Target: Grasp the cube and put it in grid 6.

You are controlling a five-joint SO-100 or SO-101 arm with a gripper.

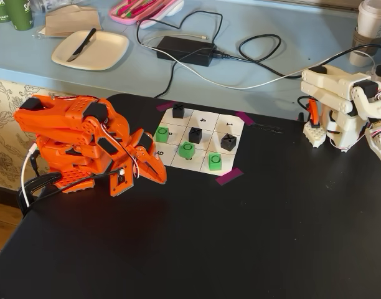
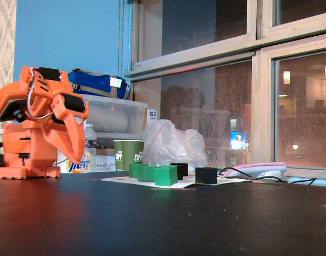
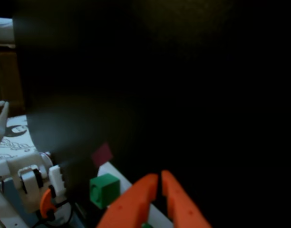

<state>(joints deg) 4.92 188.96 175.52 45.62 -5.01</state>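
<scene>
Three green cubes stand on the paper grid [image 1: 206, 121]: one in the left middle cell [image 1: 161, 134], one in the middle cell of the near row [image 1: 187, 150], next to the cell marked 9 [image 1: 159, 153], and one in the near right cell [image 1: 215, 161]. No numeral 6 shows; the cube in the middle near cell covers its cell. My orange gripper [image 1: 161, 179] is shut and empty, pointing down just left of the grid's near corner, clear of all cubes. In the wrist view the shut gripper [image 3: 160, 174] sits beside one green cube [image 3: 104, 190].
Three black cubes [image 1: 195, 134] [image 1: 228, 142] [image 1: 177, 111] fill other cells. Purple tape [image 1: 228, 177] holds the paper down. A white arm [image 1: 340, 106] stands at the right. A plate [image 1: 91, 48], a power adapter [image 1: 185, 50] and cables lie on the far counter.
</scene>
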